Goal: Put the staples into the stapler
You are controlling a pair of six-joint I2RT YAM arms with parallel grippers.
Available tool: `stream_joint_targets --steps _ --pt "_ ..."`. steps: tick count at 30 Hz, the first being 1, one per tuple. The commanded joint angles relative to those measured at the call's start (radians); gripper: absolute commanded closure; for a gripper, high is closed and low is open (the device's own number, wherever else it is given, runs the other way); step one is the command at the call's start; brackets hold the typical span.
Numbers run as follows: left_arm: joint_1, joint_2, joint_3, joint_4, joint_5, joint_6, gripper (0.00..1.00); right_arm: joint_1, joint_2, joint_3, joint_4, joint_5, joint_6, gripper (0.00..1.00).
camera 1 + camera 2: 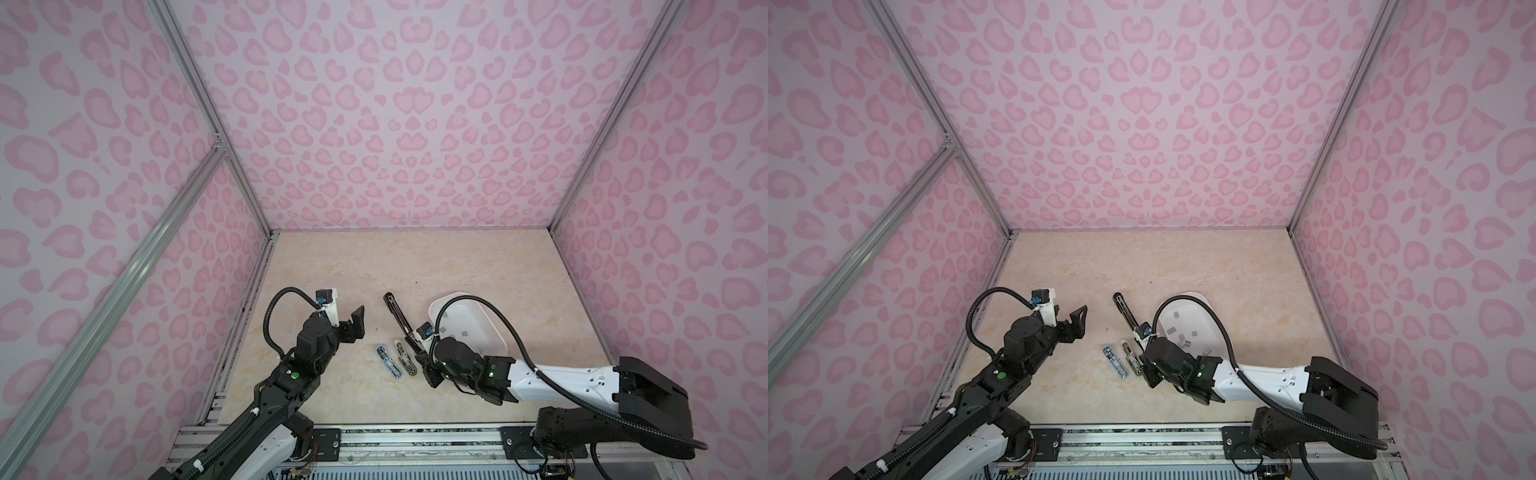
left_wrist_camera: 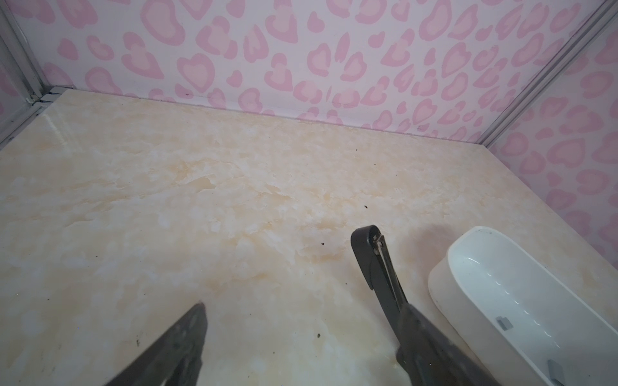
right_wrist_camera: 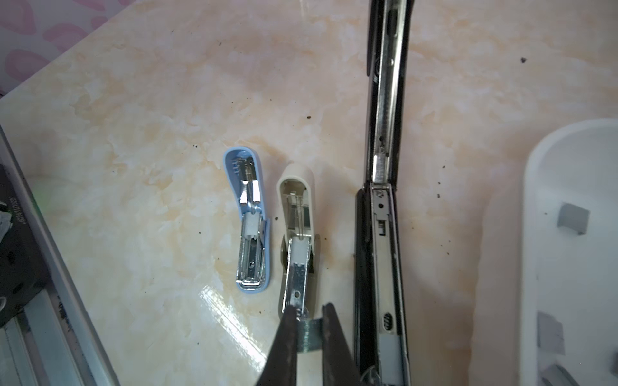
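Three staplers lie open on the marble table: a blue one (image 3: 250, 227), a beige one (image 3: 297, 234) and a long black one (image 3: 384, 167). In both top views the blue stapler (image 1: 388, 361) and beige stapler (image 1: 405, 359) lie side by side, with the black stapler (image 1: 399, 316) behind them. My right gripper (image 3: 310, 309) is shut on a block of staples (image 3: 309, 334), right at the metal end of the beige stapler's magazine. More staples (image 3: 572, 219) lie in the white tray (image 3: 535, 234). My left gripper (image 1: 357, 322) hovers open and empty, left of the black stapler.
The white tray (image 1: 496, 328) stands right of the staplers, partly under my right arm. Pink patterned walls close the table on three sides. In the left wrist view the black stapler's tip (image 2: 371, 264) sits beside one finger (image 2: 428, 341).
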Motion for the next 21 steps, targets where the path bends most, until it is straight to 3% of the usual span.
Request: stream_joint_targets --steps 1,5,7,10,13,21 --pt "0.001 -0.012 0.019 -0.004 0.019 -0.017 0.10 0.041 0.010 -0.007 0.079 0.112 0.030 0.91" --pt "0.001 -0.090 0.025 -0.114 0.034 -0.047 0.10 0.057 0.014 -0.043 0.145 0.145 0.054 0.92" --pt "0.001 -0.138 -0.014 -0.140 -0.011 -0.074 0.09 0.059 0.013 -0.064 0.168 0.168 0.066 0.92" --pt "0.001 -0.174 -0.073 -0.126 -0.080 -0.110 0.02 0.059 0.023 -0.065 0.179 0.203 0.071 0.92" --pt "0.001 -0.195 -0.069 -0.104 -0.042 -0.082 0.07 0.060 0.036 -0.044 0.169 0.201 0.057 0.93" --pt "0.001 -0.239 -0.095 -0.082 -0.046 -0.068 0.03 0.065 0.012 -0.057 0.155 0.202 0.061 0.93"
